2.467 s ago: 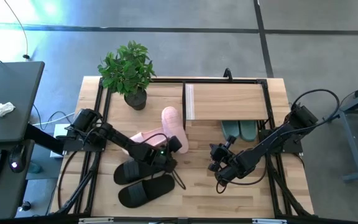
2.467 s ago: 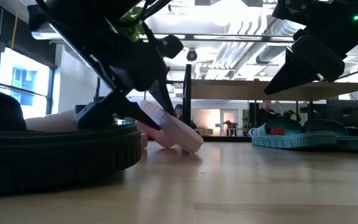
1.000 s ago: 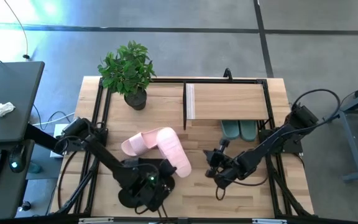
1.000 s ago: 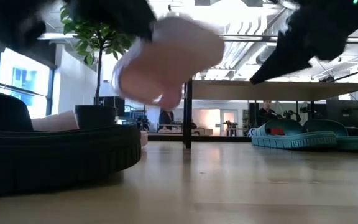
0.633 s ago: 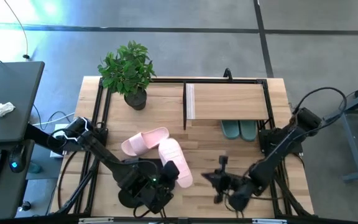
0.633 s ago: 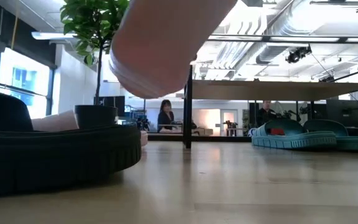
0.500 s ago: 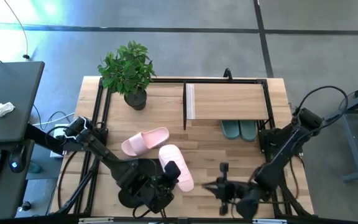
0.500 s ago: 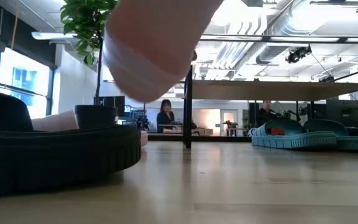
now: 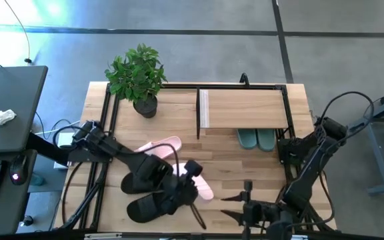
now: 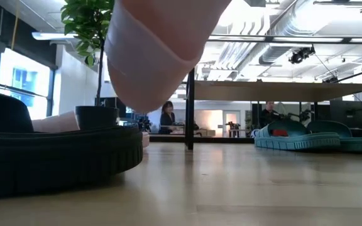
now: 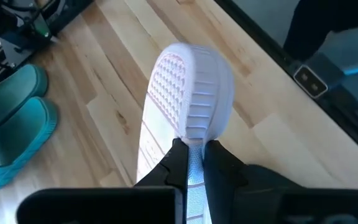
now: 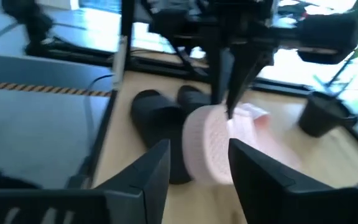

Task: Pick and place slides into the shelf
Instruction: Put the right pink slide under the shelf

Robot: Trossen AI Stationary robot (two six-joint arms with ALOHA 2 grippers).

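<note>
Pale pink rubber, ribbed at the edge and dotted on the sole, fills the left wrist view: the held pale pink slide sandal [image 11: 188,99] is clamped on its rim by the left gripper [image 9: 191,175], lifted off the light-wood table [image 9: 245,167] near its front middle. Left of it lie the two black rubber slides [image 9: 153,203], and just beyond them the second pink slide [image 9: 164,147] rests flat. A potted green plant [image 9: 137,75] stands at the far left corner. To the right, the low plank-topped shelf [image 9: 244,108] covers the pair of dark green slides [image 9: 257,139]. The right gripper [image 9: 244,203] waits at the near right edge, fingers spread and empty. No writing or brand is legible anywhere.
</note>
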